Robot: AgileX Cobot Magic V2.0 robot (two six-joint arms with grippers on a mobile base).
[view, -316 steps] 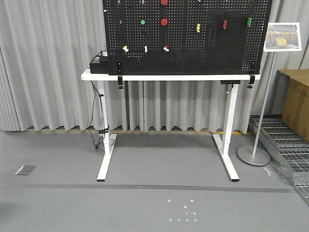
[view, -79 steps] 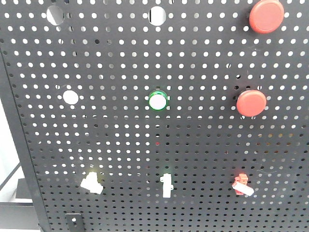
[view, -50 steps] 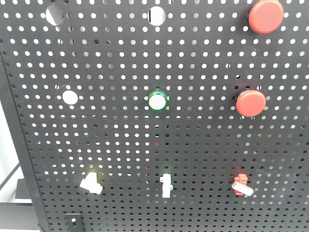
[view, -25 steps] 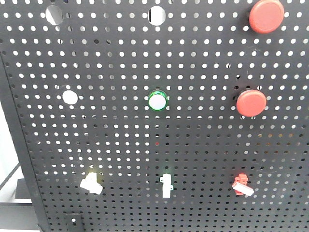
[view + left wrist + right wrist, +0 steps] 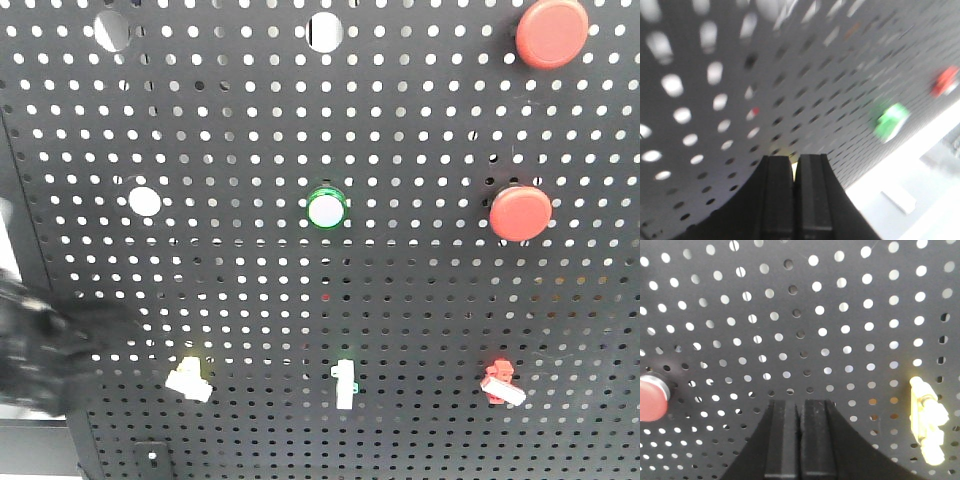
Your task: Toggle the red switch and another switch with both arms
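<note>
Left pincer (image 5: pixel 795 167) and right pincer (image 5: pixel 799 410) both look clenched, empty. Red switch (image 5: pixel 503 384) sits low right on the board (image 5: pixel 420 110), pale switch (image 5: pixel 190 378) low left by the blurry left arm (image 5: pixel 40 350). If it's moving fast, it could overshoot and miss that lever.

Looks like a robotics lab or test bay: upright black perforated panel (image 5: pixel 250 260) fitted with round red push buttons (image 5: pixel 519 213), a green-ringed button (image 5: pixel 327 209) and small toggle levers (image 5: pixel 343 383) in a row along the bottom.
</note>
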